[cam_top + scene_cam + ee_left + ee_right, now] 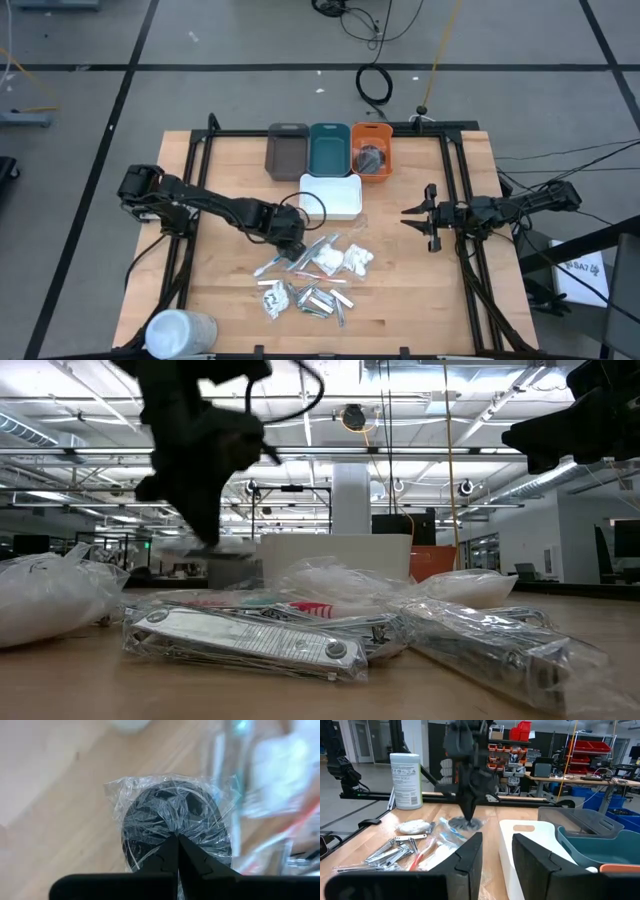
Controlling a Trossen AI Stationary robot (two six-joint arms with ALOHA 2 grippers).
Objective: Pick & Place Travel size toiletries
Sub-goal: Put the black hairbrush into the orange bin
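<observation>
Four trays stand at the far side of a light wooden table [200, 290]: a grey tray [287, 150], a teal tray [328, 147] and an orange tray [371, 150] in a row, with a white tray [332, 196] just in front of them. The orange tray holds dark items. A heap of toiletries [310, 275] in clear wrap lies near the table's middle: white packets, slim sticks and silver pieces. A white cylinder [180, 332] lies at the near left corner.

The left gripper [291, 243] is over the heap's left edge, near the white tray. Its jaws are pressed together, pinching the wrap of a dark disc [175, 827] that hangs above the wood.

The right gripper [422, 217] hangs over the table's right side, well apart from the heap, jaws spread and holding nothing.

Cables lie on the grey tiled floor beyond the table. The low view shows a hall with ceiling lights, and the right wrist view shows shelves with red bins.
</observation>
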